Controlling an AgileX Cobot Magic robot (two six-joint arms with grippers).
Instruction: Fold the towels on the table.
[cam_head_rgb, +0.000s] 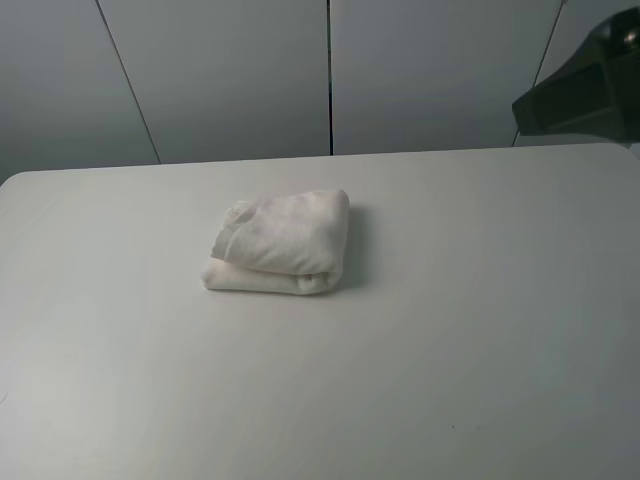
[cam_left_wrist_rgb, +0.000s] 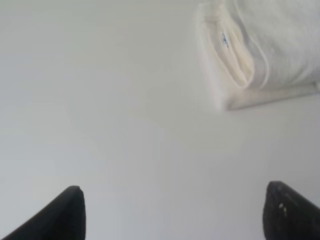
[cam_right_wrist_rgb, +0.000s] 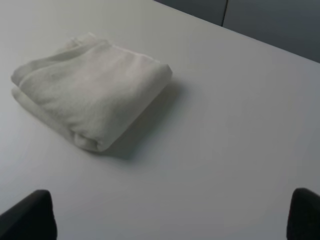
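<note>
One cream terry towel (cam_head_rgb: 285, 245) lies folded into a thick small bundle near the middle of the white table (cam_head_rgb: 470, 360). The left wrist view shows the towel (cam_left_wrist_rgb: 270, 45) edge-on, with a small dark-printed label (cam_left_wrist_rgb: 224, 40) in the fold. My left gripper (cam_left_wrist_rgb: 173, 202) is open above bare tabletop, short of the towel and touching nothing. The right gripper (cam_right_wrist_rgb: 171, 212) is open too, hovering over the table with the towel (cam_right_wrist_rgb: 92, 85) some way ahead of it. Neither gripper holds anything.
A dark part of the right arm (cam_head_rgb: 590, 85) shows at the far right corner of the table. Grey wall panels (cam_head_rgb: 330, 70) stand behind the table's back edge.
</note>
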